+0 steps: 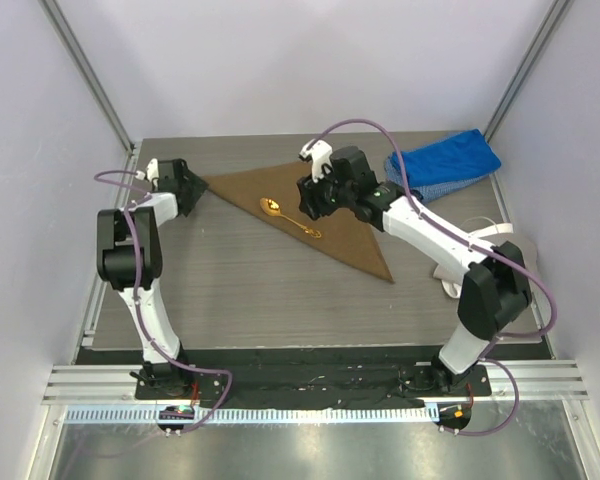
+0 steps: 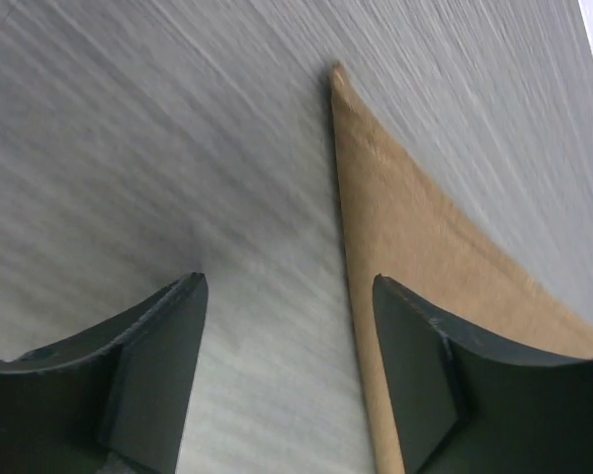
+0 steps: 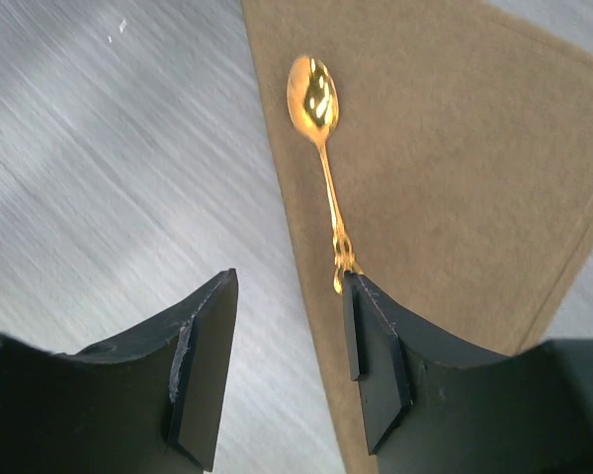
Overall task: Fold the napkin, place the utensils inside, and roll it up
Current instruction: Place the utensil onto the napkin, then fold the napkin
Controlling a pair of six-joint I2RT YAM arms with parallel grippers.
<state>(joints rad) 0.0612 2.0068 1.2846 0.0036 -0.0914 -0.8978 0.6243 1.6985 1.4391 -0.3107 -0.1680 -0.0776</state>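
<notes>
The tan-brown napkin (image 1: 310, 225) lies folded into a triangle on the grey table (image 1: 240, 290); it also shows in the left wrist view (image 2: 415, 237) and the right wrist view (image 3: 445, 168). The gold spoon (image 1: 288, 216) lies on the napkin near its long edge, bowl to the left; in the right wrist view the spoon (image 3: 321, 148) points its handle end at my right finger. My left gripper (image 1: 195, 186) is open and empty at the napkin's left tip (image 2: 289, 286). My right gripper (image 1: 308, 200) is open and empty high above the napkin.
A blue cloth (image 1: 442, 162) lies at the back right of the table. A white item (image 1: 485, 240) sits at the right edge, partly hidden by my right arm. Metal frame posts stand at the back corners.
</notes>
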